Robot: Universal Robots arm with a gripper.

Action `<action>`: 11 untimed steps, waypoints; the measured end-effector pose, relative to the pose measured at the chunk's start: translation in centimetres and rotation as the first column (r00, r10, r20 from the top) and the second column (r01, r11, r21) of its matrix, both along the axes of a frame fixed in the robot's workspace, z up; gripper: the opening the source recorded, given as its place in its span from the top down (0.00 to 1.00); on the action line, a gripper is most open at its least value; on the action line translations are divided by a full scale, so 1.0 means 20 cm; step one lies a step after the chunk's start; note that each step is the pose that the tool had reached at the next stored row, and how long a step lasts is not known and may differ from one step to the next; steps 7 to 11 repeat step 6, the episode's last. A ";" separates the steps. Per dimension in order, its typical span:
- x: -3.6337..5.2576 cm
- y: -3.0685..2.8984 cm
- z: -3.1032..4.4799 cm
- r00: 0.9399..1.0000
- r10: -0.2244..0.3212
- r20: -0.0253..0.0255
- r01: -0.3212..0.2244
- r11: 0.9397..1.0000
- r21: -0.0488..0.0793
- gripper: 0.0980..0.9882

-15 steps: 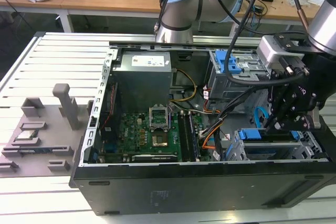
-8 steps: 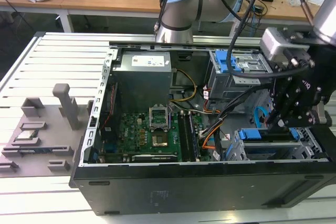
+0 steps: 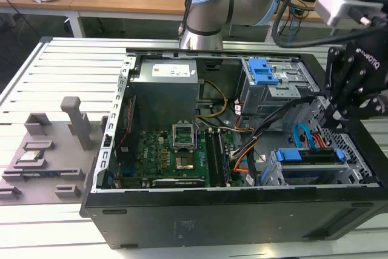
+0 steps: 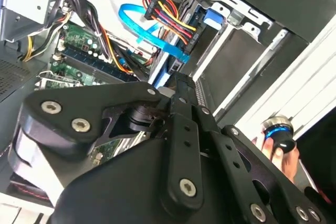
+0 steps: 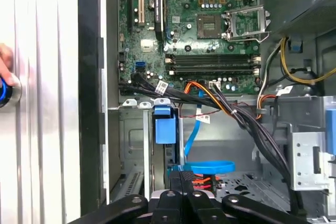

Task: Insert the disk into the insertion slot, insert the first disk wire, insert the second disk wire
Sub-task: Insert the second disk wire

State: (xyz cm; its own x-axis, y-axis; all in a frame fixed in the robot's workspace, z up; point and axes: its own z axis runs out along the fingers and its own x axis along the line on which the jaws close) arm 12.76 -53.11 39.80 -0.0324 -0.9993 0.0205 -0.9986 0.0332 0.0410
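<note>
The gripper (image 5: 181, 182) — fingers pressed together, nothing between them — hangs just above the disk (image 3: 306, 156) seated in the insertion slot (image 3: 357, 171).

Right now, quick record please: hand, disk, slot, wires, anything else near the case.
hand: over the case's corner on the exterior view's right, above the slot
disk: seated in the slot, blue frame tab showing
blue wire: looped beside the disk, running under the hand
coloured wire bundle: at the disk's end
motherboard: exposed, CPU socket open
person's hand: outside the case, on a blue knob
</note>
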 end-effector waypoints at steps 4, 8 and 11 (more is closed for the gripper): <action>0.000 0.000 0.001 1.000 0.000 0.000 0.000 1.000 0.000 0.99; 0.000 0.000 0.002 1.000 0.000 0.000 0.000 1.000 0.000 0.99; 0.000 0.000 0.002 1.000 0.000 0.000 0.000 1.000 0.000 0.99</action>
